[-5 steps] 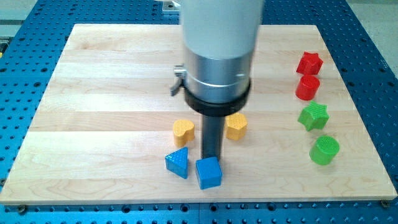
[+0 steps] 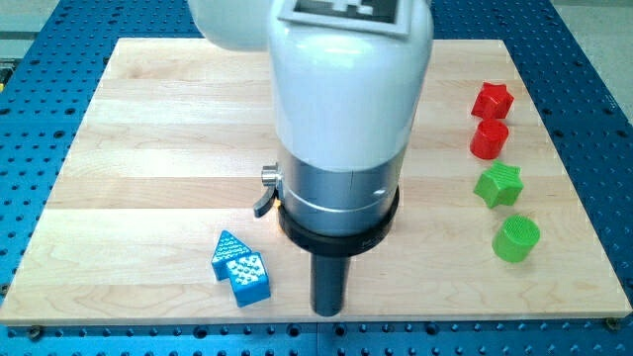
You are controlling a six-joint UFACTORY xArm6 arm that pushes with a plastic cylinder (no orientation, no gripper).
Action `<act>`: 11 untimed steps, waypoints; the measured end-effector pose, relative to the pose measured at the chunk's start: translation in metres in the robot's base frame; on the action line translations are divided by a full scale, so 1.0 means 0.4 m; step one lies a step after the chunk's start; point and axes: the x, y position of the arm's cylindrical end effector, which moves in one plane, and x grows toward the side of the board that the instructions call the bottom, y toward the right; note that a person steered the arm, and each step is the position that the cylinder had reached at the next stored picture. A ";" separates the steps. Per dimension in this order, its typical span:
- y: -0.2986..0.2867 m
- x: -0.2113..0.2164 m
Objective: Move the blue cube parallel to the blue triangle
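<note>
1. While the arm's broad white and silver housing fills the middle of the view and hides whatever lies behind it, the wooden board (image 2: 148,129) stretches beneath it as the largest thing in sight, resting on a blue perforated table (image 2: 593,59).
2. My tip (image 2: 327,311) is the lower end of a plain dark rod with nothing to open, close or grip with. It sits on the board near the view's bottom edge, to the view's right of both blue blocks and apart from them, with bare wood between.
3. At the view's right, four blocks stand in a column: a red star (image 2: 492,100) at the top, a red cylinder (image 2: 489,139) under it, a green star (image 2: 498,185) next, and a green cylinder (image 2: 516,238) lowest. All are well apart from the tip.
4. The blue cube (image 2: 246,277) lies near the view's bottom, left of centre, touching or just beside the blue triangle (image 2: 227,251), which sits at its upper left.
5. Progress, as I judge it: the two blue blocks already lie side by side and appear to share roughly the same slant, so the task looks close to done or done. At most a small nudge to square the cube's edge against the triangle's may remain; I cannot tell the alignment exactly.
</note>
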 end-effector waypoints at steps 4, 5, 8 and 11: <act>-0.267 -0.125; -0.137 -0.090; -0.170 -0.062; -0.456 -0.031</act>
